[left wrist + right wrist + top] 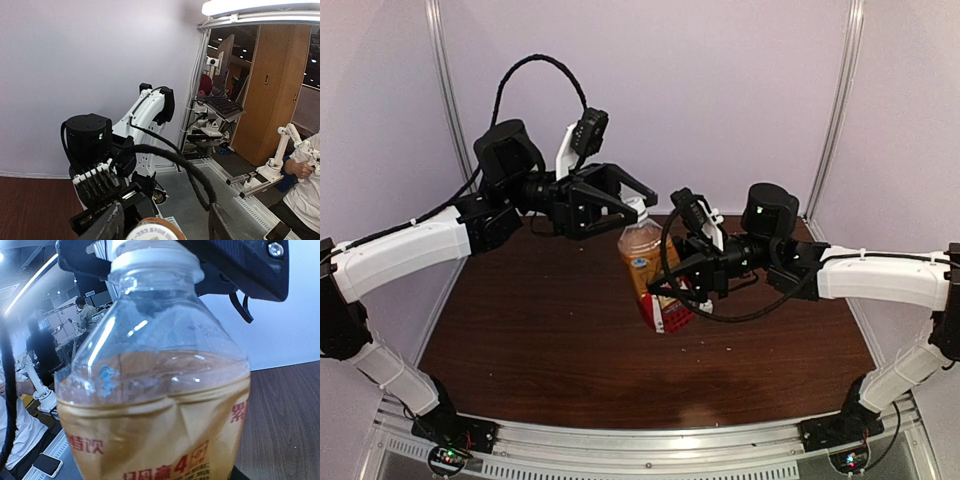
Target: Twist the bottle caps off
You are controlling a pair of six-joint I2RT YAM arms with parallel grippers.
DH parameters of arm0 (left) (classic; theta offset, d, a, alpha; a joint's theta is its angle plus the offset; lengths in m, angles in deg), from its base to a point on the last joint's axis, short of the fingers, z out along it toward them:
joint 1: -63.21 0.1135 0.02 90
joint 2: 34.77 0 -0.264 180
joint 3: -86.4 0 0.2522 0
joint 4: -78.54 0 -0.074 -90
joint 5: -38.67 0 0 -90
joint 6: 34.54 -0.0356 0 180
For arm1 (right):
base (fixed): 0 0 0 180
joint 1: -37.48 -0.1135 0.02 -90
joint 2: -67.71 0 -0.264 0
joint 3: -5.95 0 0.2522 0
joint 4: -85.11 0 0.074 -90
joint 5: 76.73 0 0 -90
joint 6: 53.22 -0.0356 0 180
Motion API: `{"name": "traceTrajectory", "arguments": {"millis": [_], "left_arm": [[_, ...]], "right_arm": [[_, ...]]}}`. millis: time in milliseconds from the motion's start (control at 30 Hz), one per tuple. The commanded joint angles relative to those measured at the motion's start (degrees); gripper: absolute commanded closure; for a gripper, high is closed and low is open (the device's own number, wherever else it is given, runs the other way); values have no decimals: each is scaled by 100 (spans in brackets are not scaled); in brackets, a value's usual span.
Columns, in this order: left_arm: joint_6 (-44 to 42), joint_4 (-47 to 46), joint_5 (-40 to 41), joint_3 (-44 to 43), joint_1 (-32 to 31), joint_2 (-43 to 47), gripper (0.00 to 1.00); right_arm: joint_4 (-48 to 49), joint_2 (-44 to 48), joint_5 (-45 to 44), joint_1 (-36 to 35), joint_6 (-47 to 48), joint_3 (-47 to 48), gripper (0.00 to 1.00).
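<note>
The white cap [638, 210] sits on top of the amber bottle [645, 265], which leans with its neck toward the far left corner of the bench and its base toward the near right. The bottle is over the middle of the brown wooden table [540, 330], a little nearer the right edge than the left. Its base is held well clear of the wood. Amber liquid fills it to the shoulder, and a red and white label [665, 310] wraps the lower half. The right gripper [666, 290] comes in from the right edge and is clamped across the labelled part of the body. In the right wrist view the bottle [160, 390] fills the frame, and its label is creased and pushed in below the liquid line. The cap [150, 260] is at the top edge there, with black parts of the left gripper [240, 265] just above it. The left gripper [640, 208] reaches in from the far left with its jaws spread wide around the cap. In its own view the cap [150, 232] is a pale printed disc at the bottom edge, and the two fingers [114, 225] stand on either side of it with a clear gap on the right. Beyond it rises the white and black right arm [145, 120].
</note>
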Motion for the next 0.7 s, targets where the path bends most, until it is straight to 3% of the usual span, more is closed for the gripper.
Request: {"name": "traceTrajectory", "arguments": {"millis": [0,400,667], "left_arm": [[243,-578,-105,98,77,73,45],[417,-795,-76,215,115,32,66],[-205,124,758,278,115,321,87]], "right_arm": [[185,-20,115,-21,-54,65,57],[60,4,68,-19,39,73,56],[-431,161,-466,-13,363,87,57]]}}
